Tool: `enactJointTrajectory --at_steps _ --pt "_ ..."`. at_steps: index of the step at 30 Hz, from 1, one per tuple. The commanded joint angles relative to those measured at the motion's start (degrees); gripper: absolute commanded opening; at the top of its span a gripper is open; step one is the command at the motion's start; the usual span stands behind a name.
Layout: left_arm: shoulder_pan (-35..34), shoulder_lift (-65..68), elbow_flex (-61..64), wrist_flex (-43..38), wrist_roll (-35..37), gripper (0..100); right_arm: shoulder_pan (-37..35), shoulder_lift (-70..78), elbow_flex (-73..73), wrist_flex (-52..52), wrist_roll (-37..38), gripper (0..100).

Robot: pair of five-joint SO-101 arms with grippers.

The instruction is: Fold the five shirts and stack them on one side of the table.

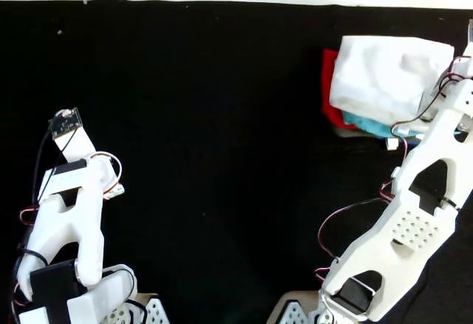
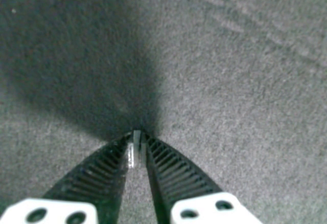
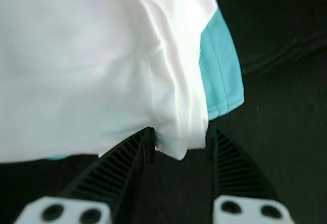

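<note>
Folded shirts lie stacked at the table's far right: a white shirt [image 1: 388,76] on top, a teal one [image 1: 367,125] under it and a red one [image 1: 329,87] peeking out on the left side. My right arm [image 1: 414,220] stretches up to the stack's right edge. In the right wrist view, the right gripper [image 3: 180,136] is open, and a corner of the white shirt [image 3: 97,65] hangs between its fingers, with the teal shirt [image 3: 220,75] beside it. My left gripper [image 2: 136,138] is shut on nothing, just above the bare cloth.
The black tablecloth [image 1: 222,154] covers the whole table, with wide free room in the middle and at the back left. The left arm [image 1: 70,206] stands folded at the front left corner. Both arm bases sit at the front edge.
</note>
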Motion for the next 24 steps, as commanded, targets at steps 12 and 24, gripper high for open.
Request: enactJointTrajectory --at_steps 12,24 --pt "-0.2 -0.4 -0.1 -1.8 -0.3 4 2.9 -4.4 8.4 -13.3 5.3 0.5" --pt "-0.2 -0.4 -0.1 -1.8 -0.3 4 6.1 -4.5 8.4 -20.4 12.5 0.5"
